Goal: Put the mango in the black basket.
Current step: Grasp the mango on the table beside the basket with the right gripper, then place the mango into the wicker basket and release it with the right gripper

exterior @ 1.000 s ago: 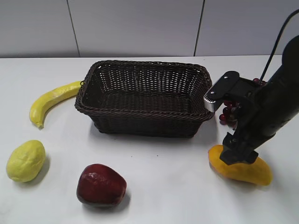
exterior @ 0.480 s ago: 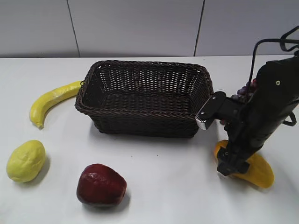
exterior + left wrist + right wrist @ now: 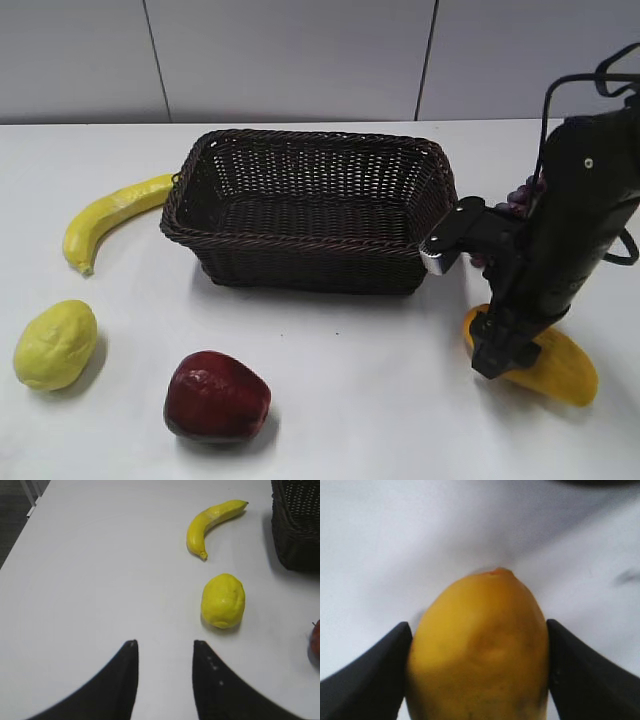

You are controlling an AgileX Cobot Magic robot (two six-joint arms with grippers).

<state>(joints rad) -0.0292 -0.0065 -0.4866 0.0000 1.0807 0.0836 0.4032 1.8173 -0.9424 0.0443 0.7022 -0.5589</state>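
Orange-yellow mango [image 3: 479, 655] now sits between both fingers of the right claw [image 3: 507, 350], which has descended over the last second and appears clenched on it. Fruit remains on the worktop [image 3: 350, 400]; black basket [image 3: 310, 215] lies up-left of the claw. Lift pending.

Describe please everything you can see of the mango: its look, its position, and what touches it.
The mango is a smooth, orange-yellow, elongated fruit with a tapered end and faint darker mottling on its skin. It lies on its side on the white table, to the right of the black basket and apart from it. The right gripper stands over its left part, and in the right wrist view the two black fingers press against both its flanks.
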